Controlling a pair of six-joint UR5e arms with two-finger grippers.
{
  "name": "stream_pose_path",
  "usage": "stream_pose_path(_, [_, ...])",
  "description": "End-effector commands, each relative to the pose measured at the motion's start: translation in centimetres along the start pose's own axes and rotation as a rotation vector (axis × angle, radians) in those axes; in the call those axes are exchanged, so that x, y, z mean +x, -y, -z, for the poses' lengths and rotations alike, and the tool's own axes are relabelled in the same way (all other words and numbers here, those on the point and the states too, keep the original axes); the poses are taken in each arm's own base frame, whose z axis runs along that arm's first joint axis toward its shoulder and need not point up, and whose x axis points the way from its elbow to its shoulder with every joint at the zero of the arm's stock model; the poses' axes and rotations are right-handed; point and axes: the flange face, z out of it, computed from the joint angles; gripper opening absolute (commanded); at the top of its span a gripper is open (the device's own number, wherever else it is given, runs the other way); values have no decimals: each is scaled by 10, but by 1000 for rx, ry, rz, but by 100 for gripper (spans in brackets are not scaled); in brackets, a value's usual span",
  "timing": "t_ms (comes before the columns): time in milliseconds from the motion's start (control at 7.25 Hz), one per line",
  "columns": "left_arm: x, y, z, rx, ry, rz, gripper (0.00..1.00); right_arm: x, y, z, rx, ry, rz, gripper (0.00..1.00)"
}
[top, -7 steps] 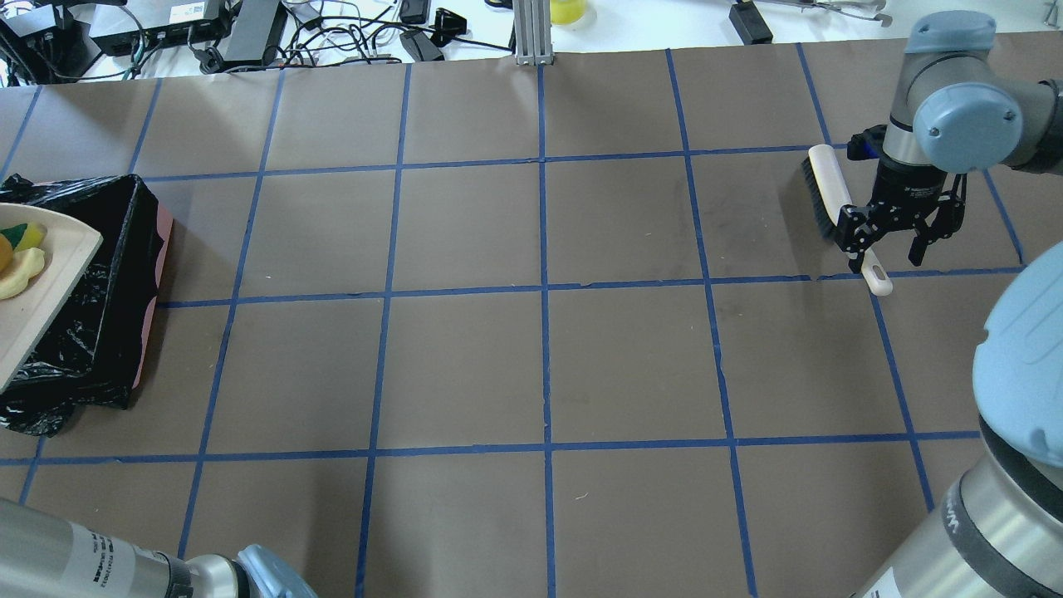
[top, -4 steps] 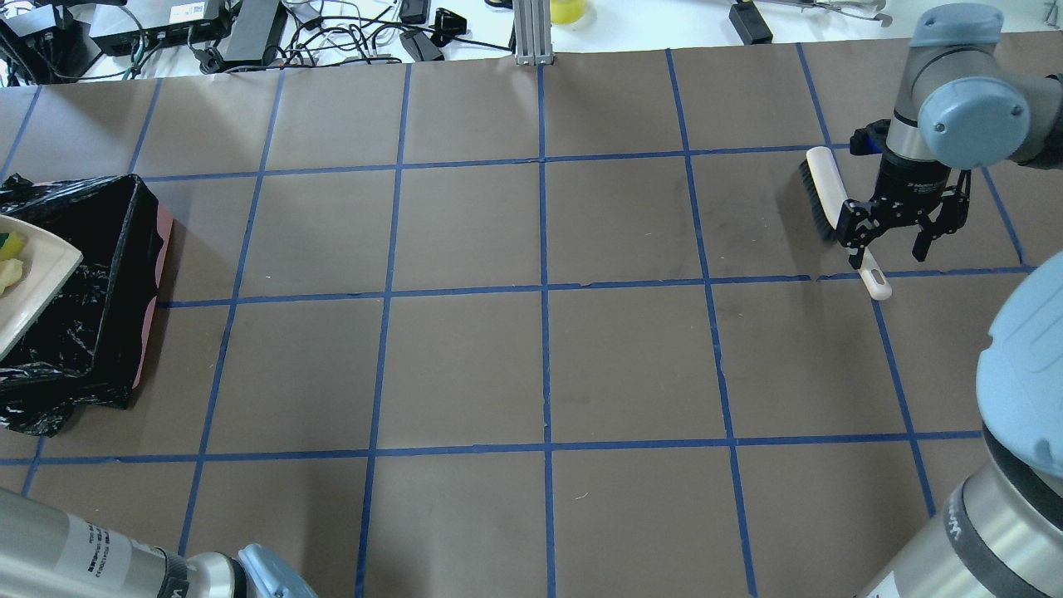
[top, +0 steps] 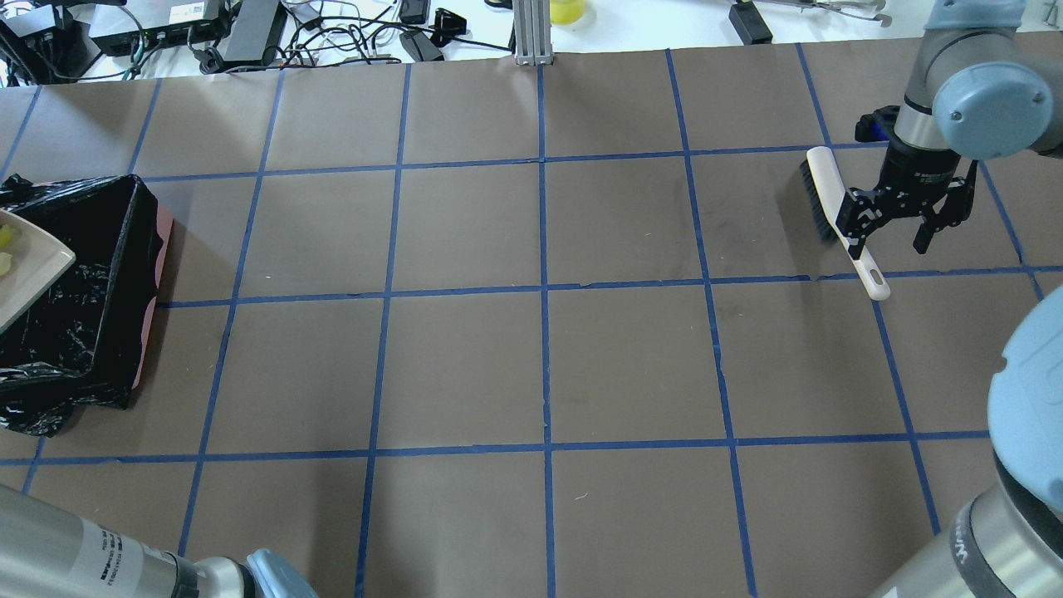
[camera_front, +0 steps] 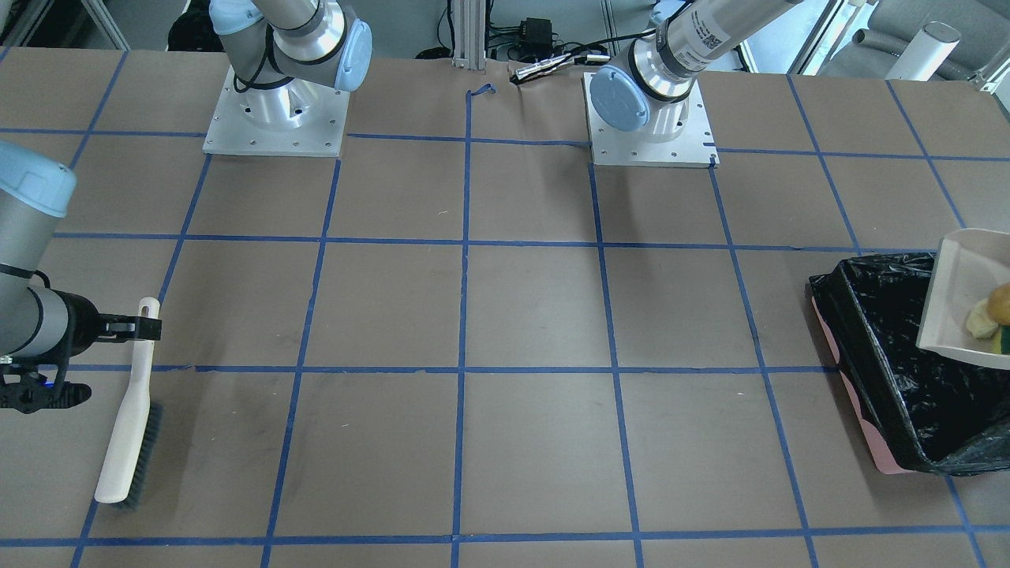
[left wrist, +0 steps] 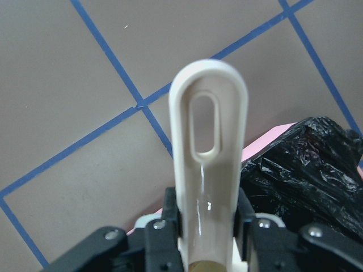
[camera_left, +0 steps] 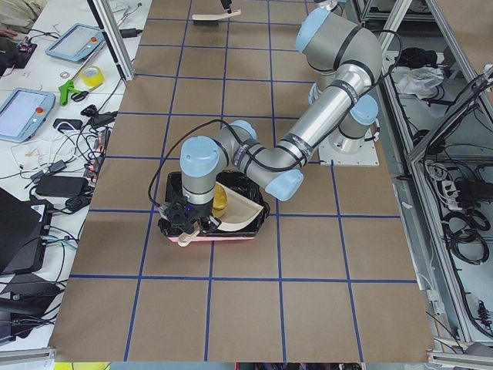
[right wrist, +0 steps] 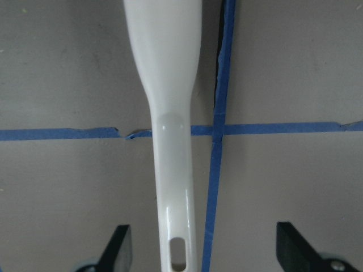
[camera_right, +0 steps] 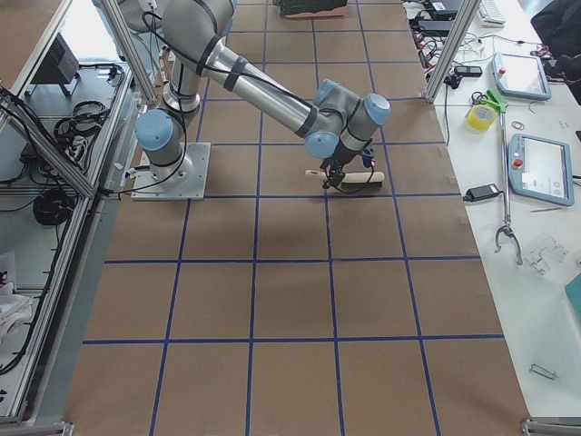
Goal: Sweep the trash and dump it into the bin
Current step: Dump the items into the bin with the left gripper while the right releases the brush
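Observation:
My left gripper (left wrist: 207,229) is shut on the handle of the beige dustpan (camera_front: 959,296), which hangs tilted over the bin (camera_front: 876,347), a pink container lined with a black bag. The trash lies in the pan: an orange-yellow piece (camera_front: 1002,300), a pale yellow piece (camera_front: 981,322) and a green-and-yellow chunk (camera_front: 1004,341). In the overhead view only the pan's corner (top: 29,270) shows over the bin (top: 91,274) at the left edge. My right gripper (top: 889,247) is open, its fingers on either side of the white brush (top: 833,195) lying on the table.
The brush handle (right wrist: 170,170) runs between the open right fingers (right wrist: 120,249), along a blue tape line. Cables and boxes (top: 208,33) lie beyond the far table edge. A metal post (top: 531,33) stands at the far middle.
The dustpan has moved left, further out of the overhead view, over the bin. The right arm has risen slightly; its gripper stays open over the brush handle.

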Motion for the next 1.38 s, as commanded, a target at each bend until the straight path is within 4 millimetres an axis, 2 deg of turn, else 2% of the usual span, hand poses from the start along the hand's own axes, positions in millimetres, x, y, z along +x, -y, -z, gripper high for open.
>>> stream_pose_path(0, [33,-14,12,114,37,-48,0,-6,-46,74,137,-6,-24,92])
stream_pose_path(276, [44,-29,22,214,20,-102,0,-30,-102,146,308,42,-26,100])
stream_pose_path(414, [52,-39,33,252,14,-157,0,-56,-123,160,305,55,-64,100])
stream_pose_path(552, [53,-43,37,316,13,-206,0,-99,-146,180,346,35,-53,100])
stream_pose_path(690, [52,-48,33,348,13,-229,0,-143,-163,191,376,39,-55,100])
stream_pose_path(828, [51,-52,30,365,19,-265,0,-178,-175,195,389,44,-39,100])
stream_pose_path(966, [51,-53,29,373,21,-276,0,-207,-180,209,419,45,-34,100])
stream_pose_path(1103, [51,-52,32,397,19,-273,0,-218,-179,215,435,48,-30,100])
stream_pose_path(1241, [52,-49,33,453,16,-270,0,-219,-177,213,430,47,-20,100])
